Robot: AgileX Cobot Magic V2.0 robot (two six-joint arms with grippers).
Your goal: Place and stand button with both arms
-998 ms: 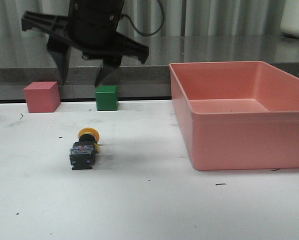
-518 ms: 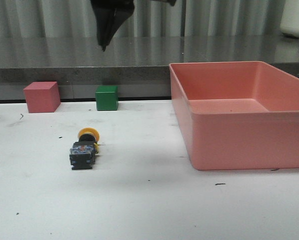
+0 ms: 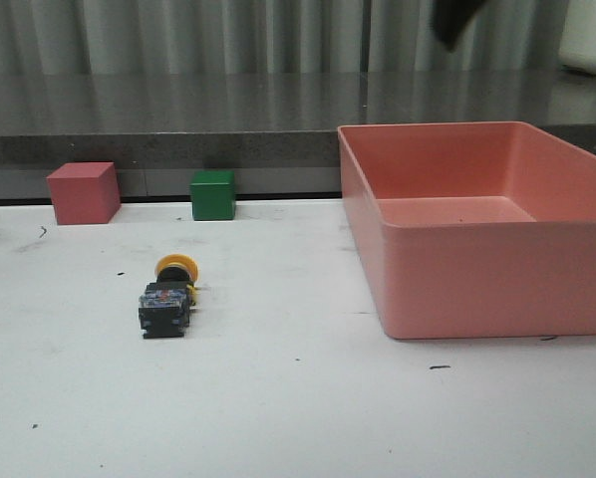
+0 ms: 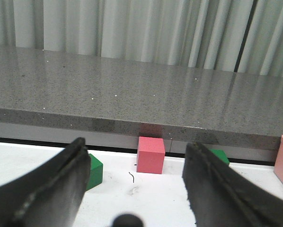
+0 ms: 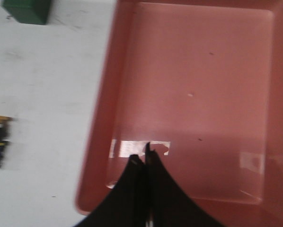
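Front view: button [image 3: 167, 299] lying on its side on the white table [image 3: 278, 408], left of centre, yellow cap pointing away toward the back, black-grey body nearer the camera. Not standing, and touched by nothing. Behind it, at the table's far edge, green cube [image 3: 213, 194] and pink cube [image 3: 83, 192], well apart from the button and set a little apart from each other, pink to the left. To the right, large pink bin [image 3: 477, 289] resting on the table, open top, nothing visible inside. Behind everything, grey counter [image 3: 178, 110] and pale curtain [image 3: 228, 35]. At the top edge, right of centre, only a dark sliver of an arm [image 3: 452, 20], high above the bin; too little of it shown here to read.

Right wrist view: right gripper [image 5: 145, 161] pressed closed, fingers [image 5: 134, 182] touching along their length with nothing between them, hanging over the bin's floor. Button's yellow cap and dark body just caught at the picture's edge, on bare table beside the bin's outer wall. Green cube partly in view at a corner.

Left wrist view: left gripper [image 4: 137, 189] spread wide, fingers [image 4: 56, 184] far apart and holding nothing, looking level across the table toward the counter. Between the fingers, pink cube against the counter's base, with a green block partly hidden behind each finger.
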